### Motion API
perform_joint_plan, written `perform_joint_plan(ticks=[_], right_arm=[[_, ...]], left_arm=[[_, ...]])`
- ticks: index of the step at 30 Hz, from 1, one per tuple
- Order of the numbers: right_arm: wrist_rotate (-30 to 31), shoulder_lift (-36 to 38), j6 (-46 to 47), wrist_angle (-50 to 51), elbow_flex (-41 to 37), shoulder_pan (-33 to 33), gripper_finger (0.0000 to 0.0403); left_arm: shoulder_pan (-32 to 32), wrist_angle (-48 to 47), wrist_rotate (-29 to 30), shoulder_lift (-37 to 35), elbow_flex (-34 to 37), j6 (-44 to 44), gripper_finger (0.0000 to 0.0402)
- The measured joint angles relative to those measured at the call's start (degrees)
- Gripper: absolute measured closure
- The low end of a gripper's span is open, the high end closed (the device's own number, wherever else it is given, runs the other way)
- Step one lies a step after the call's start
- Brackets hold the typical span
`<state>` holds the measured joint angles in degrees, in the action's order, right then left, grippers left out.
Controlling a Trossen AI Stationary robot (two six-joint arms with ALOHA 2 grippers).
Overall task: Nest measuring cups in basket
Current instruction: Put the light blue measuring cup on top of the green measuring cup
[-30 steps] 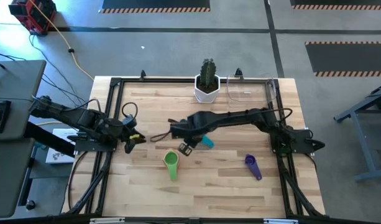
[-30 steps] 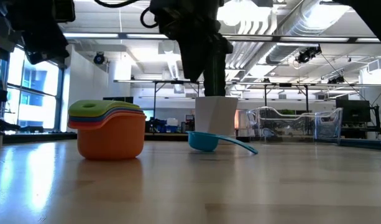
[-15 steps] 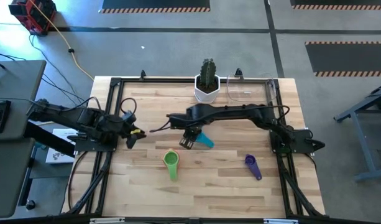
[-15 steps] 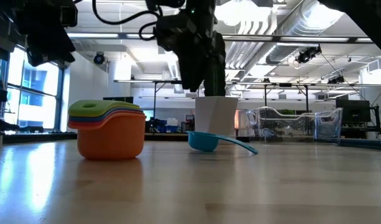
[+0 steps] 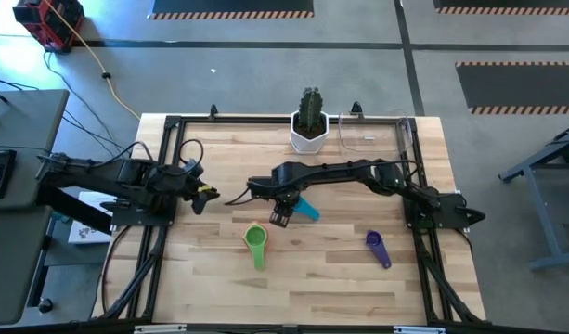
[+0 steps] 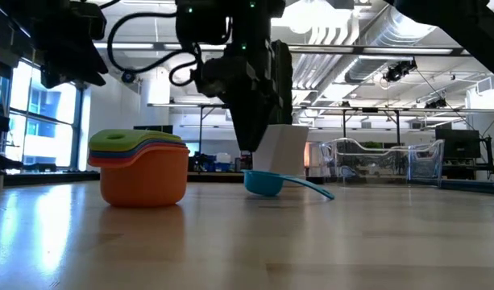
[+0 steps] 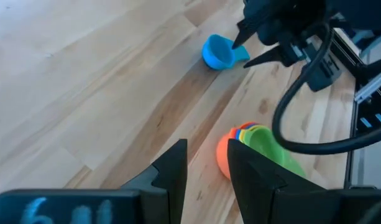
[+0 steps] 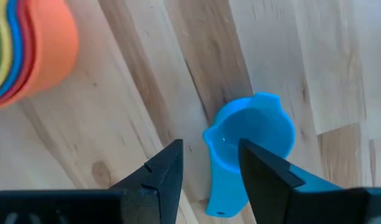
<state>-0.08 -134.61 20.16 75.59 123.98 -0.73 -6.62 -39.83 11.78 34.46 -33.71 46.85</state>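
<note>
Overhead | right gripper point(image 5: 278, 217) open, empty, above blue cup point(image 5: 307, 210) | wrist: nested stack point(image 8: 25, 46) nearby

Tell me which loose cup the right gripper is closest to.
The blue measuring cup, lying directly under the open right gripper at mid-table. The purple cup lies well off toward the right arm's base, and the others sit nested in the orange-bottomed stack.
</note>
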Motion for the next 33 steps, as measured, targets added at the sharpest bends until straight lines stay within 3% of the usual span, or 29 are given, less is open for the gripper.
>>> perform_joint_plan(ticks=[33], right_arm=[[2.80, -5.31, 4.31, -0.20, -0.04, 0.37, 0.0258]], left_arm=[[1.84, -0.24, 1.00, 0.00, 0.00, -0.02, 0.0298]])
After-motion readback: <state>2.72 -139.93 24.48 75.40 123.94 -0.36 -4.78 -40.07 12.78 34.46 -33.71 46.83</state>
